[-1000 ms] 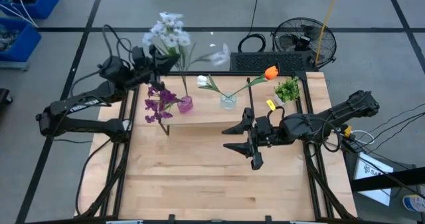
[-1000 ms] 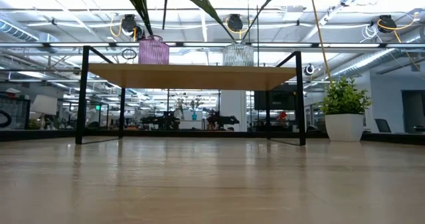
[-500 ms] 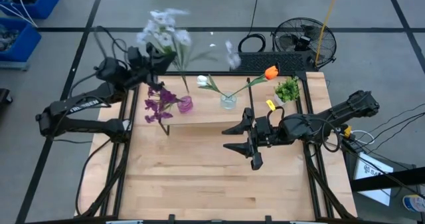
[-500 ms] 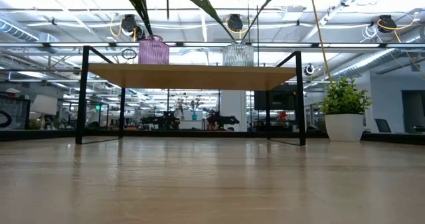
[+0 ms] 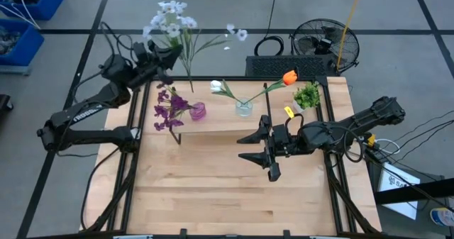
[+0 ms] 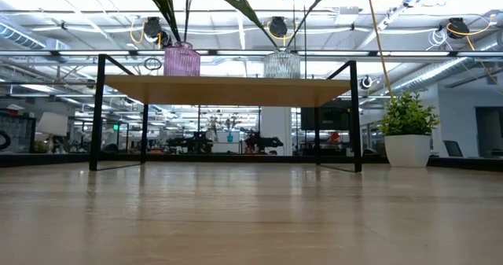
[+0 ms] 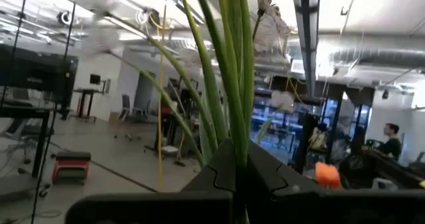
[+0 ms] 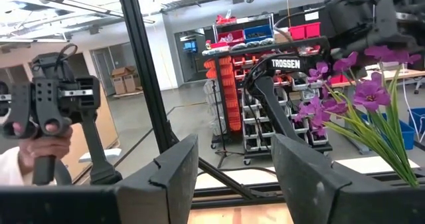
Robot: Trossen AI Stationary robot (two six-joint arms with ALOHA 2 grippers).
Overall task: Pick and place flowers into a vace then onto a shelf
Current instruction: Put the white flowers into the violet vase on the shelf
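My left gripper (image 5: 164,57) is up over the table's far left corner, shut on the pale white-lavender spray (image 5: 172,23), whose side branch (image 5: 236,33) reaches right. On the shelf (image 5: 220,124) a pink vase (image 5: 198,112) holds the dark purple flowers (image 5: 169,110). A clear vase (image 5: 243,108) beside it holds the white bud (image 5: 216,86) and the orange tulip (image 5: 289,76). My right gripper (image 5: 265,151) hangs open above the table just in front of the shelf, holding nothing. My left gripper pinches the spray's bundle of green stems (image 7: 234,134) between its two shut fingers (image 7: 219,174), well below the blossoms. The stems rise past the fingertips, and the blossoms stand above and beyond the gripper. The spray is lifted clear of the table and the shelf.
A small potted plant (image 5: 306,96) stands at the shelf's right end. A fan (image 5: 325,42) and a black box (image 5: 287,65) lie beyond the far edge. The right wrist view shows a person's hand (image 8: 41,139) on a handle. Bare tabletop (image 5: 227,189) stretches in front of the shelf.
My left gripper, still shut on the spray, has swung toward the table's far left corner. The blossoms have gone farther beyond the far edge, and the side branch has swayed upward and right. My right arm has kept still.
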